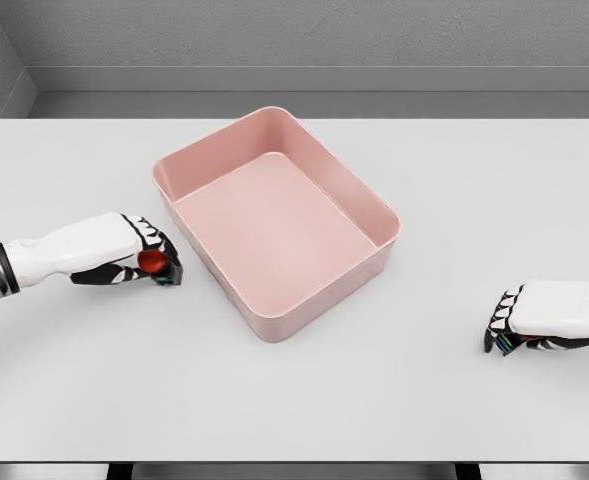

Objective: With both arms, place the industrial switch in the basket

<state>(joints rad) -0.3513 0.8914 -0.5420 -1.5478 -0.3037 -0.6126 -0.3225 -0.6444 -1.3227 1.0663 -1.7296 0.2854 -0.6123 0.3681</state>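
Note:
A pink basket stands in the middle of the white table, with nothing visible inside it. My left hand lies just left of the basket's near-left wall, its fingers curled around a small dark object with a red button, the industrial switch. Most of the switch is hidden by the fingers. My right hand rests on the table at the lower right, well apart from the basket, fingers curled and holding a second small dark switch with coloured stripes.
The white table reaches to a grey wall at the back. Its front edge runs along the bottom of the view.

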